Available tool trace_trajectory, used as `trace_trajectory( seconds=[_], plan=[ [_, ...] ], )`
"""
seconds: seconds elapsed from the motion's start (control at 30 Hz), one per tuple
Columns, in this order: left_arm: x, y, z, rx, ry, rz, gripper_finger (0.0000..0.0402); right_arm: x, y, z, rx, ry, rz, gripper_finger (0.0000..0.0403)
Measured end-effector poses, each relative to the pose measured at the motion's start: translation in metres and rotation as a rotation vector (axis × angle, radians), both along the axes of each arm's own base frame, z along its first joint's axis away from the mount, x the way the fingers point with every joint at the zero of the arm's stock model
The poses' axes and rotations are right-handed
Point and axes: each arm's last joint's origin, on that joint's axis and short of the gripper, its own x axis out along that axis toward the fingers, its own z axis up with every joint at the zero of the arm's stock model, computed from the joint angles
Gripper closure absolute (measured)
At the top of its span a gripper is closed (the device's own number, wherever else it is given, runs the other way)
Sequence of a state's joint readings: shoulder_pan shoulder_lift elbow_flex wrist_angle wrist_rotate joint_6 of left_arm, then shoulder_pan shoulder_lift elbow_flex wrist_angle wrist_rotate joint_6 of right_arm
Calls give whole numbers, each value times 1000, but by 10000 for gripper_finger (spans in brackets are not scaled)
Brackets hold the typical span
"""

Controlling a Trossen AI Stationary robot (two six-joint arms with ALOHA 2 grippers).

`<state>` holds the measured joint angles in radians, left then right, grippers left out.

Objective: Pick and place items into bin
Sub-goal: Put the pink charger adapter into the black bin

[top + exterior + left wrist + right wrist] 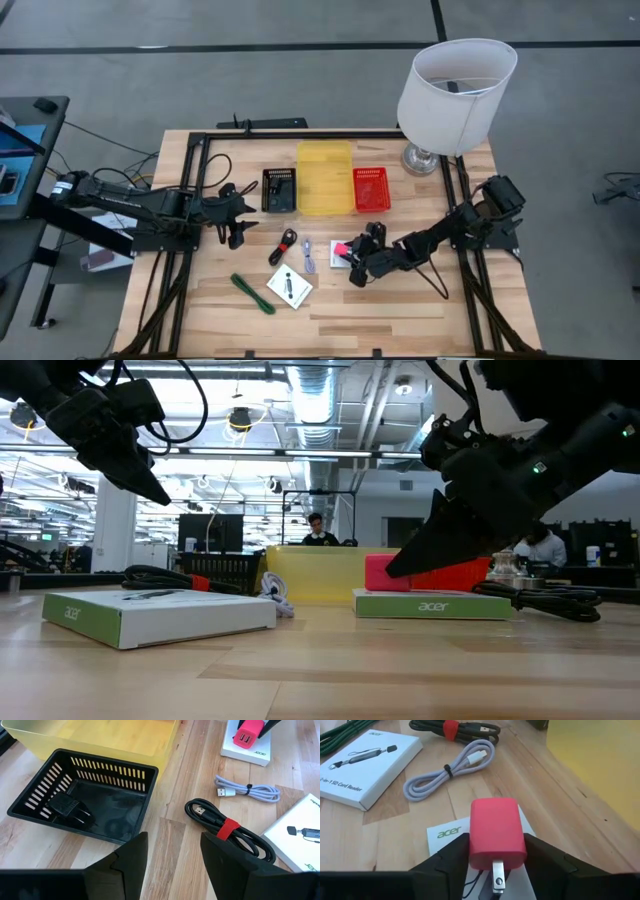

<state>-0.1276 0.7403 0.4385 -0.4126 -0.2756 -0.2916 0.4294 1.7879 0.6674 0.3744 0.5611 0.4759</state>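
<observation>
A pink charger block (496,832) lies on a white square box (445,834) right of the table's middle, and my right gripper (496,865) is shut on it. A second white box (289,288), a green cord (252,293), a black cord with a red tie (284,245) and a pale cable (308,256) lie flat on the wood. Three bins stand at the far middle: black (279,189), yellow (325,177) and red (371,189). My left gripper (232,215) hovers open just left of the black bin, holding nothing. My right gripper pinches the pink charger's two opposite sides (472,851) between its two fingers, at the end where the metal prong (497,875) sticks out. The fingers come slanting down from the table's right. The charger's underside rests on the white box (430,604).
A white-shaded lamp (455,85) stands at the far right corner. A small black adapter (67,806) lies inside the black bin (85,795). Bare wood shows along the near edge. A dark frame rail borders the table.
</observation>
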Motion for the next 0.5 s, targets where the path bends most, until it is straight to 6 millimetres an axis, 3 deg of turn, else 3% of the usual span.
trace_trajectory(
  seconds=[0.17, 0.37, 0.5],
  plan=[
    [0, 0, 0, 0, 0, 0, 226, 0, 0, 0, 13, 0, 3, 252],
    [0, 0, 0, 0, 0, 0, 226, 0, 0, 0, 25, -1, -5, 219],
    [0, 0, 0, -2, -1, 1, 226, 0, 0, 0, 26, -1, -4, 237]
  ],
)
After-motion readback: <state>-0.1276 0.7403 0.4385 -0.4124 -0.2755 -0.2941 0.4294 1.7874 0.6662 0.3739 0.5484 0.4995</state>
